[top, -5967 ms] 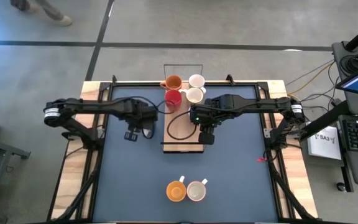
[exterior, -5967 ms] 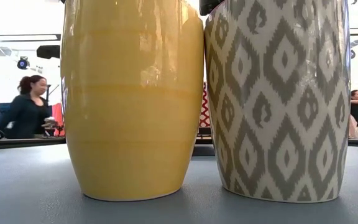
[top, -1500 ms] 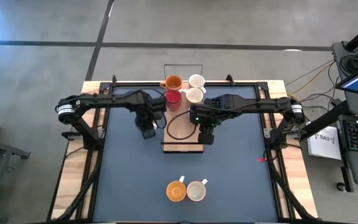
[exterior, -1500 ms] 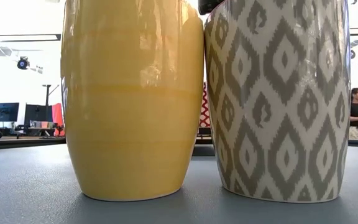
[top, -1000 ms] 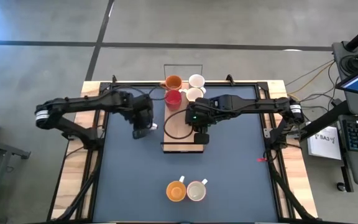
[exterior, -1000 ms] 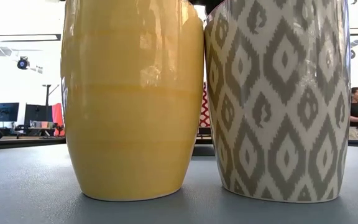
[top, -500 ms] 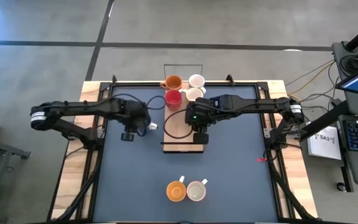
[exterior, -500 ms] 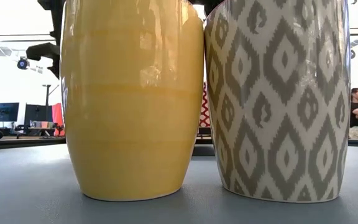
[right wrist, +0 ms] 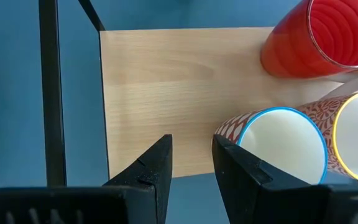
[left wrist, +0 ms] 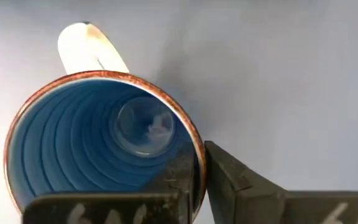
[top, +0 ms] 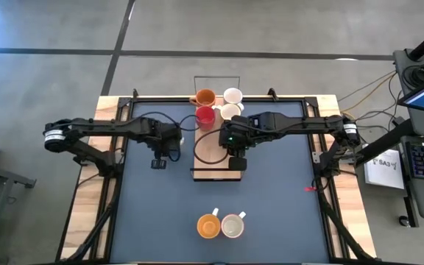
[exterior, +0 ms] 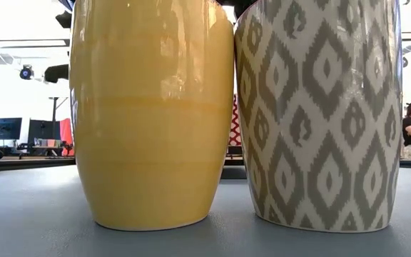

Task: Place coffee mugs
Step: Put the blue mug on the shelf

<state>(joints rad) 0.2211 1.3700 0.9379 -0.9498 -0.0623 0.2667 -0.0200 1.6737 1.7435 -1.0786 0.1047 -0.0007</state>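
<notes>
Left gripper (left wrist: 199, 171): pinching the rim of the blue mug (left wrist: 92, 143), one finger inside the wall, one outside, pressed together on the ceramic. The mug stands upright with its mouth facing the wrist camera, and its pale handle (left wrist: 87, 45) sticks out on the side away from the fingers. The table surface around the mug is bare on all visible sides. In the high view this gripper (top: 159, 160) sits over the dark mat (top: 271, 199), just beside the left edge of the wooden board (top: 212, 163), with open mat on its near side and toward the table's left edge. The red mug (top: 205, 115) is near, at the board's far end, past the gripper's far right. Behind the red mug are an orange mug (top: 205, 97), a white mug (top: 232, 96) and a cream mug (top: 230, 112), packed close. Right gripper (right wrist: 191, 167): fingers spread, nothing between them, hovering over the board's near right corner. A thin black wire frame (right wrist: 48, 93) rises at the board's edge. Well apart from both grippers, near the front edge of the table, a second orange mug (top: 208, 226) and a patterned mug (top: 232, 226) stand touching.
</notes>
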